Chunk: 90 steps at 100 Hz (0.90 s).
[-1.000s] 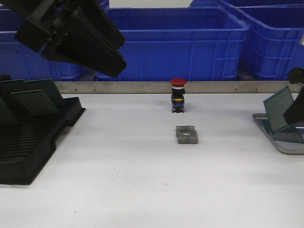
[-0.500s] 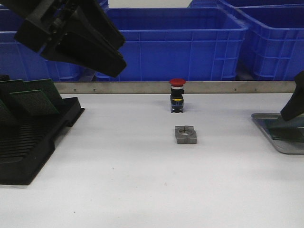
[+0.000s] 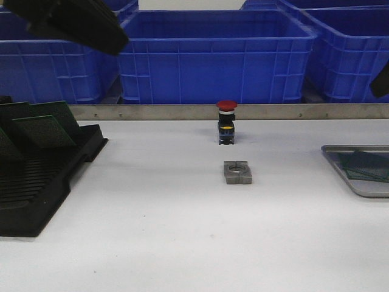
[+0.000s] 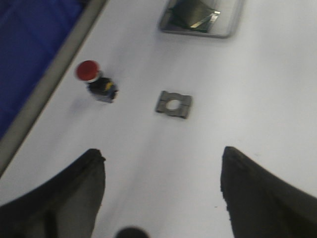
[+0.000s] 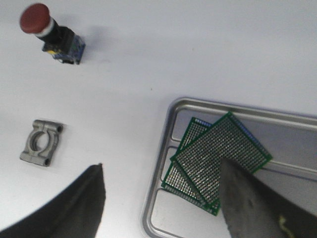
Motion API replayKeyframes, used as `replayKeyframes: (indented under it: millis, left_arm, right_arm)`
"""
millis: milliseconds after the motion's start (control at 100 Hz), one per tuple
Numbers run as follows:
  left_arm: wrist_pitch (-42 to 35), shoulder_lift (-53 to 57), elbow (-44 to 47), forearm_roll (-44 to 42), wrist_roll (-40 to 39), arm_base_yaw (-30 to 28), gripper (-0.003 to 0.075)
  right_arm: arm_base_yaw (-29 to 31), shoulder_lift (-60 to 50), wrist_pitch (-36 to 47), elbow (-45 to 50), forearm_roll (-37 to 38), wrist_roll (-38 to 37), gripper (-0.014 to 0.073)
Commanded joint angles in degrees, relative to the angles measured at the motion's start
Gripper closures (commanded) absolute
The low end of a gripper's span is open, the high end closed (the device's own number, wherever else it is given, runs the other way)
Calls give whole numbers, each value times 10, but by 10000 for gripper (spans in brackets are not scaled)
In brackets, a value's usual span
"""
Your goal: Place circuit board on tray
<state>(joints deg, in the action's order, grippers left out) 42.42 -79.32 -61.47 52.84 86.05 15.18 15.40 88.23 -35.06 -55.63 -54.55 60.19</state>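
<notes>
1. I see a white desk (image 3: 182, 243) backed by a metal rail (image 3: 182, 112) and blue bins (image 3: 213, 55); a red-capped push button (image 3: 227, 121) and a grey metal clamp block (image 3: 237, 172) sit mid-frame.
2. My right wrist view shows two overlapping circuit boards (image 5: 218, 158) lying flat; the front view catches them too.
3. They lie in the tray (image 3: 340, 159) at right; the black rack (image 3: 42, 176) at left holds more boards.
4. Left tool (image 4: 161, 183) and right tool (image 5: 161, 193) are spread apart, empty.

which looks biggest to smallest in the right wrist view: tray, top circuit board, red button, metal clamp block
1. tray, cut off by the frame's edge
2. top circuit board
3. red button and metal clamp block: too alike to rank
</notes>
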Motion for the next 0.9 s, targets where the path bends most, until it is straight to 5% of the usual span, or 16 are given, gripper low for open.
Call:
replayKeyframes:
  millis: [0,190,500,890]
  left_arm:
    - [-22,46,-16,28,-47,-40,369]
    - [-16,89,-16,24,-96,-136,738]
    - [-53,164,21,26,-147,-238,741]
    - [-227,302,156,113,-160,-238,741]
  right_arm:
    - [2,-58,-15,-13,-13,2,230]
    - [2,-125,-57,-13,-12,4,725]
    - [-32,-223,-41,-6,-12,9,706]
    - [-113,-372,181,144,-13,18,706]
